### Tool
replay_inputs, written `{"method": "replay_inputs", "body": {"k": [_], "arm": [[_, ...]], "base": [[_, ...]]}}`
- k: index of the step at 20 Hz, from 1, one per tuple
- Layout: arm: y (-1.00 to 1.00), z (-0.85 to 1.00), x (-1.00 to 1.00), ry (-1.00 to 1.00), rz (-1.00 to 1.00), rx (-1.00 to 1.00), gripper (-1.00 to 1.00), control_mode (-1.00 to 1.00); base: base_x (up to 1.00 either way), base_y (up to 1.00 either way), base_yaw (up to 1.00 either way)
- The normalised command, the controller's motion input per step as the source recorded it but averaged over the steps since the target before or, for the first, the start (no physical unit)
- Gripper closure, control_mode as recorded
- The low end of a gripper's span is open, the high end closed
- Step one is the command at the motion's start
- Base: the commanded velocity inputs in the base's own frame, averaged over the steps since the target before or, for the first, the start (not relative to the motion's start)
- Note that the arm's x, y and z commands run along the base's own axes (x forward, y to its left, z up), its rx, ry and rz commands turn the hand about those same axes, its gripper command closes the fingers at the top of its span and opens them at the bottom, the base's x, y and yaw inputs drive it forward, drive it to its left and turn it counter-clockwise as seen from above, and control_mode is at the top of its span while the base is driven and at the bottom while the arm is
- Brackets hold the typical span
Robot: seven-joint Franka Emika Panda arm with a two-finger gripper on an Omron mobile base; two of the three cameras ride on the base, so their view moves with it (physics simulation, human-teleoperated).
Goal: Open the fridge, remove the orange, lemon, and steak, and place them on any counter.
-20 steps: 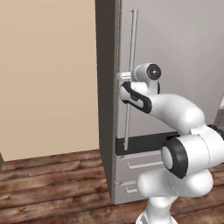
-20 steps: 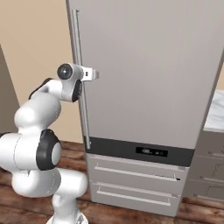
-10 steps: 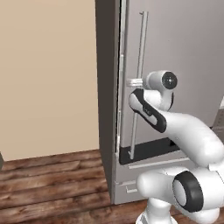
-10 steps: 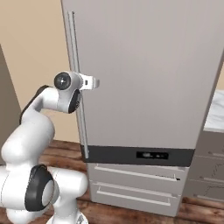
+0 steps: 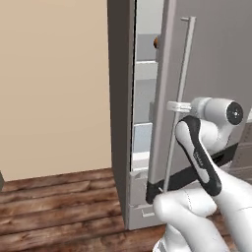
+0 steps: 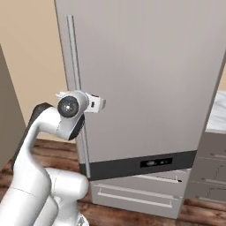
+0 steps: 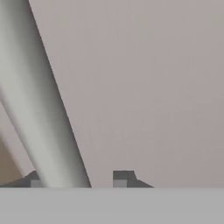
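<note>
**Opening the fridge door by its bar handle**

The pincer (image 7: 76,181) is pinched on the long vertical handle (image 5: 176,113) of the fridge (image 6: 145,79); in the hand view the bar runs between the two dark fingertips (image 7: 122,177), with the flat grey door face behind it. The door (image 5: 206,74) stands ajar: in the left base view a narrow gap shows pale shelves (image 5: 145,64), and a small dark-orange shape (image 5: 156,43), probably the orange, sits high at the gap's edge. Lemon and steak cannot be made out through the opening. A strip of white marble worktop (image 6: 217,115) lies just beside the fridge, in the right base view.

To do this step well, the pull should follow the door's arc about its hinge rather than a straight line, so the bar does not twist out of the grip. The opening is judged too narrow for reaching in; the swing should continue until the shelves are fully exposed, and only then should the grip be let go.
</note>
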Motion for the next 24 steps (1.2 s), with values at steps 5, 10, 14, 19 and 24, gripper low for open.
{"method": "replay_inputs", "body": {"k": [5,10,14,19,24], "arm": [[-1.0,-0.2,-1.0,0.01,0.0,0.2,1.0,-1.0],[-0.64,-0.05,-0.44,0.0,0.0,0.1,-1.0,-1.0],[-0.16,-0.01,-0.24,0.0,0.01,0.04,-1.0,-1.0],[-0.41,0.0,-0.89,-0.05,0.08,0.0,-1.0,-1.0],[-0.42,0.21,-0.98,-0.34,0.09,0.0,-1.0,-1.0]], "base": [[0.0,0.0,0.0],[0.0,0.0,0.0],[0.0,0.0,0.0],[0.0,0.0,0.0],[0.0,0.0,0.0]]}}
